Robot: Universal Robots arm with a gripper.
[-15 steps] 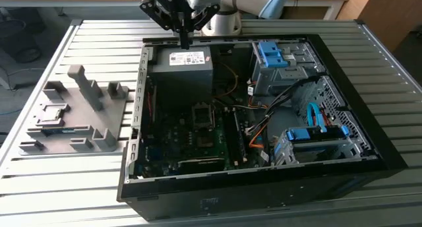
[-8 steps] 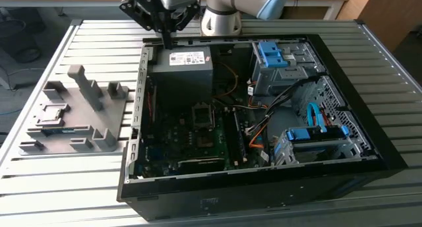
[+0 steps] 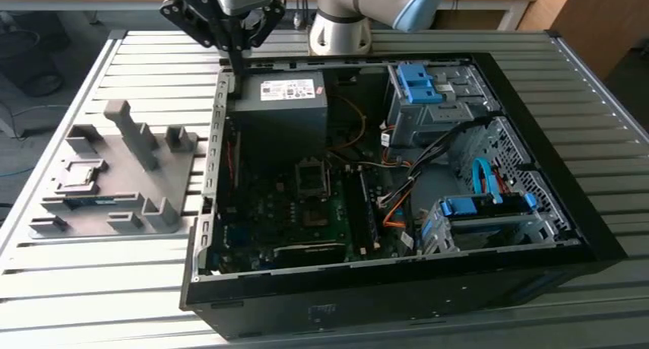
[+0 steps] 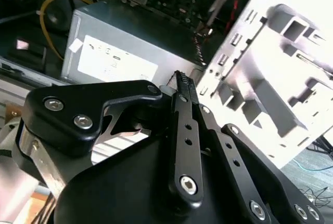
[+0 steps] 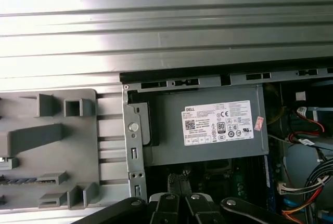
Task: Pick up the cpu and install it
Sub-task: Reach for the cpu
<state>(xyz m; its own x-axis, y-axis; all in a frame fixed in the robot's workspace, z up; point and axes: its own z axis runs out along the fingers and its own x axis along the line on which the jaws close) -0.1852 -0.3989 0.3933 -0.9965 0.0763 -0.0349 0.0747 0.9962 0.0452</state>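
Pincer (image 4: 180, 77) fingers are pressed together, and nothing is held between them. It is hung over the corner of the open computer case (image 3: 406, 288) where a grey box with a white label (image 5: 208, 125) is mounted. Beyond the case wall, on the exterior view's left, a grey parts tray (image 3: 193, 178) is laid on the slatted metal table (image 3: 406, 52). The cpu (image 3: 85, 171) is seen as a small square in a recess of that tray, well apart from the pincer.
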